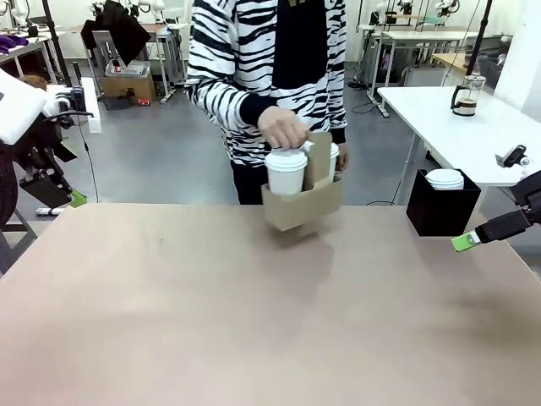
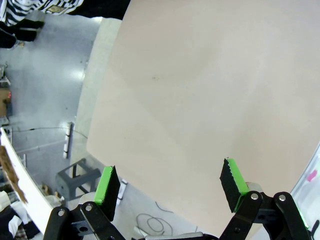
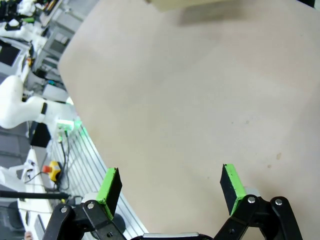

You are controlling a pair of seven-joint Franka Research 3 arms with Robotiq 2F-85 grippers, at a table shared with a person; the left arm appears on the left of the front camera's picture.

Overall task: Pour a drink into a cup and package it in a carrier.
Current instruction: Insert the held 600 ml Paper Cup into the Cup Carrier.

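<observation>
The packaging step looks all but finished, and it is in the person's hand, not mine: the carrier hangs just above the far middle of the worktop, lifted by the hand resting on the lidded cup in its left hole. A second lidded cup sits in the other hole, partly hidden behind the upright centre handle.

My left end effector hangs off the far-left corner, jaws spread wide and empty. My right end effector is the same, wide and holding nothing, near the right edge beside the black box.

The carrier tilts slightly, its long axis running left to right, the cups standing roughly upright with lids up. Next, I judge, it only needs setting down level or carrying away; nothing calls for my reach yet.
</observation>
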